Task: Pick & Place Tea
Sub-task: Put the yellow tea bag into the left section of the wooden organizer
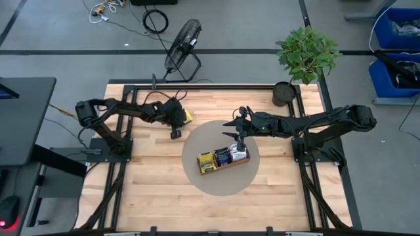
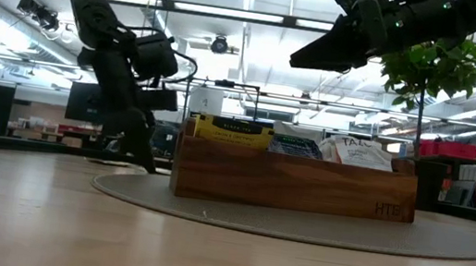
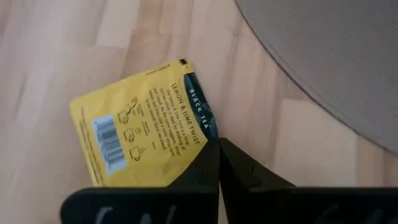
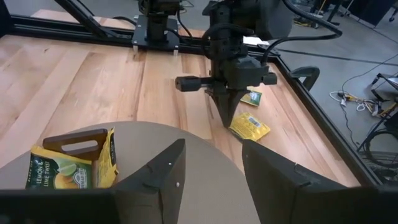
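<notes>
A yellow tea sachet (image 3: 140, 127) with a dark green strip lies flat on the wooden table, just off the round grey mat (image 1: 216, 185). My left gripper (image 3: 219, 144) is shut and points steeply down at the sachet's corner. A second small sachet (image 4: 252, 98) lies just beyond it. The brown wooden tray (image 1: 224, 168) stands on the mat with yellow (image 1: 206, 160), dark (image 1: 222, 156) and white (image 1: 237, 153) sachets upright in its compartments. My right gripper (image 4: 211, 174) hangs open above the tray's far side, touching nothing. My left gripper's shut fingertips (image 3: 211, 155) meet at the sachet's corner (image 3: 208, 127), at the end of its dark green strip. The fingers slant down from above. The sachet lies flat on the table. Whether the corner is caught between the fingers, I cannot tell.
A potted plant (image 1: 284, 93) stands at the table's far right corner. A black metal frame (image 1: 197, 84) runs along the table's edges. A floor fan (image 1: 182, 49) stands beyond the far edge. Bare wood lies toward the near edge.
</notes>
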Motion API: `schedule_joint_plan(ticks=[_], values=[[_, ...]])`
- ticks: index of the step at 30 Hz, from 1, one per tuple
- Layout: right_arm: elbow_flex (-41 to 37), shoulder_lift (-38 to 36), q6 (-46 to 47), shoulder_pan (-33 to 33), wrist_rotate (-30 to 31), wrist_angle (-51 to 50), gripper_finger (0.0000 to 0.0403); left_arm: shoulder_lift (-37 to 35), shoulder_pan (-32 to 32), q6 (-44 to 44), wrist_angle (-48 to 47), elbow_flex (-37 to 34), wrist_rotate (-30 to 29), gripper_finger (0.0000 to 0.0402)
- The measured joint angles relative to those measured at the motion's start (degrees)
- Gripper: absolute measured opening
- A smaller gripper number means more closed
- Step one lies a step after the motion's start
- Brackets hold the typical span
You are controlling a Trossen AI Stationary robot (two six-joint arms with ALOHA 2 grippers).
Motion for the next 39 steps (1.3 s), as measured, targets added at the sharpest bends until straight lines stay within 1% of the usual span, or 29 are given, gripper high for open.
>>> schedule_joint_plan(ticks=[2, 9, 16, 19, 23, 31, 37, 39], values=[[0.0, 0.0, 0.0, 0.0, 0.0, 0.0, 0.0168, -1.2, -0.5, 0.0, -1.2, -0.2, 0.1, 0.0001], [0.0, 0.9, -1.3, 0.0, -0.1, 0.2, 0.0168, -3.9, -1.6, -1.1, -0.6, -0.1, 0.8, 0.0001], [0.0, 6.2, -4.3, -0.6, -1.5, 4.7, 0.0168, -4.4, -2.8, -1.9, -0.6, 0.0, 1.1, 0.0001], [0.0, 8.9, -5.7, -1.3, -1.7, 7.7, 0.0168, -4.4, -3.3, -3.0, -0.5, 0.0, 2.3, 0.0001], [0.0, 12.5, -10.0, -2.6, -2.9, 11.5, 0.0170, -4.4, -3.8, -3.5, -0.2, 0.0, 2.7, 0.0001], [0.0, 17.2, -13.2, -3.7, -3.0, 14.1, 0.0197, -4.5, -4.0, -4.8, 0.2, 0.1, 4.3, 0.0000], [0.0, 20.9, -21.1, -3.6, -3.2, 19.0, 0.0219, -4.5, -4.0, -6.4, 0.3, 0.7, 7.3, 0.0000], [0.0, 21.9, -23.3, -3.6, -3.3, 20.6, 0.0225, -4.5, -4.0, -6.7, 0.4, 1.4, 9.1, 0.0000]])
